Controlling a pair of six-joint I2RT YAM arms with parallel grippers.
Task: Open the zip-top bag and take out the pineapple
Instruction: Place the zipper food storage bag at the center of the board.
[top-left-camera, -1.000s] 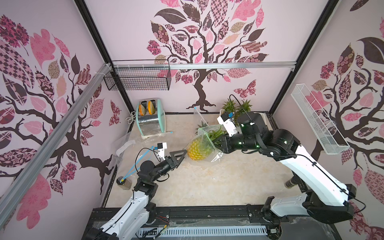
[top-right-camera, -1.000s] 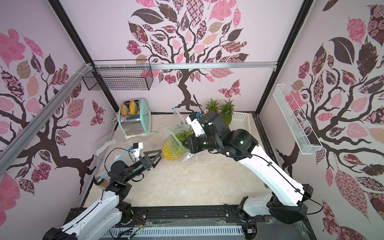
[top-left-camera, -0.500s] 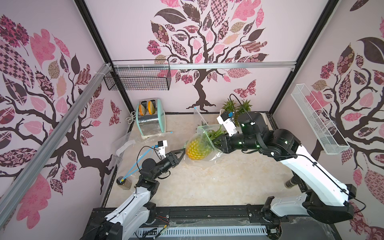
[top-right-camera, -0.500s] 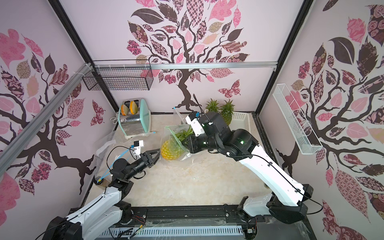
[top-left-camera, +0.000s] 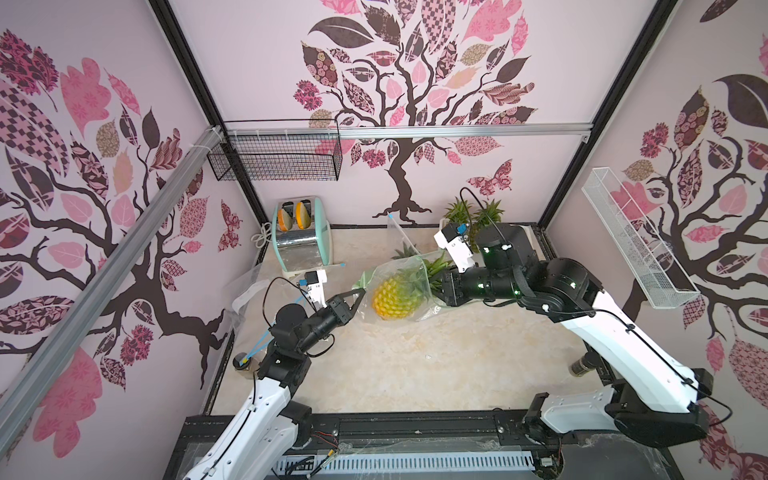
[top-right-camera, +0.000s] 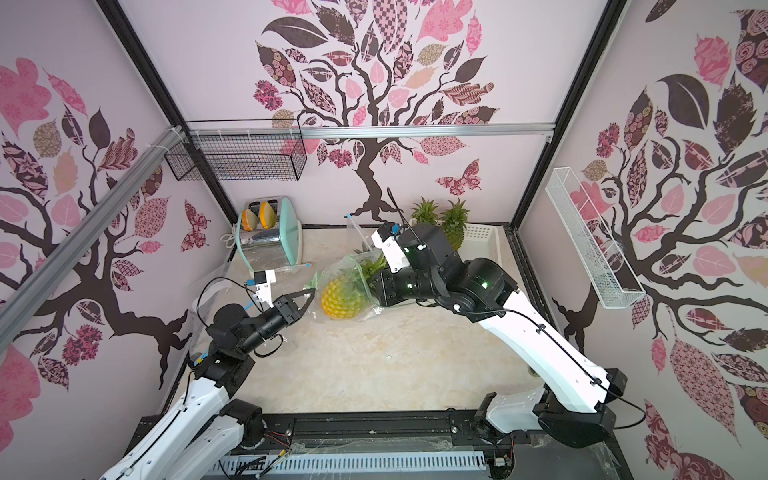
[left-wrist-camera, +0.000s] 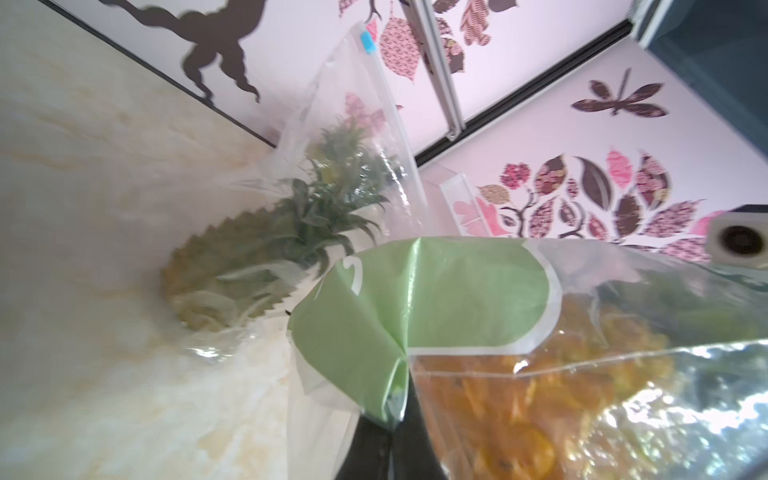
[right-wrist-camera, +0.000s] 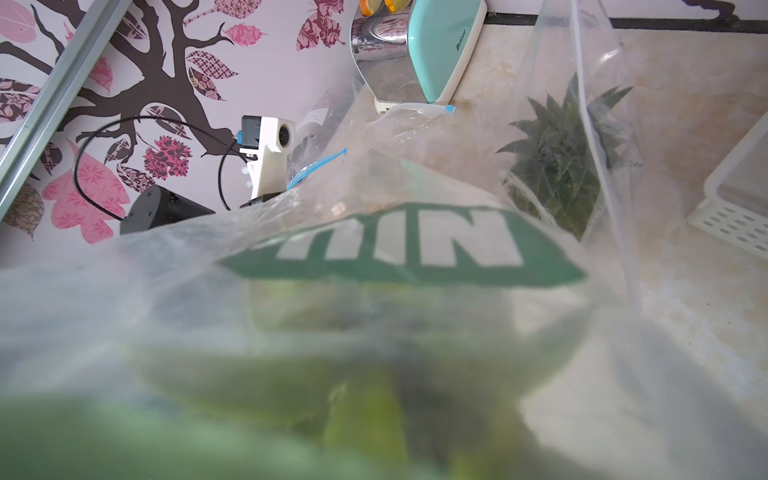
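Observation:
A clear zip-top bag (top-left-camera: 409, 266) (top-right-camera: 345, 270) with a green label is held up above mid-table, and the yellow pineapple (top-left-camera: 392, 299) (top-right-camera: 340, 303) is inside it. My left gripper (top-left-camera: 360, 291) (top-right-camera: 311, 295) is shut on the bag's near corner. In the left wrist view the green label (left-wrist-camera: 436, 299) folds into the closed left gripper (left-wrist-camera: 395, 415), with the pineapple (left-wrist-camera: 519, 395) beside it. My right gripper (top-left-camera: 441, 286) (top-right-camera: 374, 286) reaches into the bag's other end and is closed on the pineapple's crown. In the right wrist view, blurred crown leaves (right-wrist-camera: 365, 407) lie under the bag film (right-wrist-camera: 395, 249) and hide the fingers.
A second bagged pineapple (top-left-camera: 401, 237) (left-wrist-camera: 257, 249) (right-wrist-camera: 557, 166) stands just behind. A mint toaster (top-left-camera: 301, 237) sits at the back left. A white tray (top-right-camera: 478, 241) with two pineapples (top-right-camera: 440, 220) is at the back right. Crumpled empty bags (top-left-camera: 249, 291) lie by the left wall.
My left gripper moved forward to the bag's corner and went from open to shut on it. The right arm and the pineapple stayed put.

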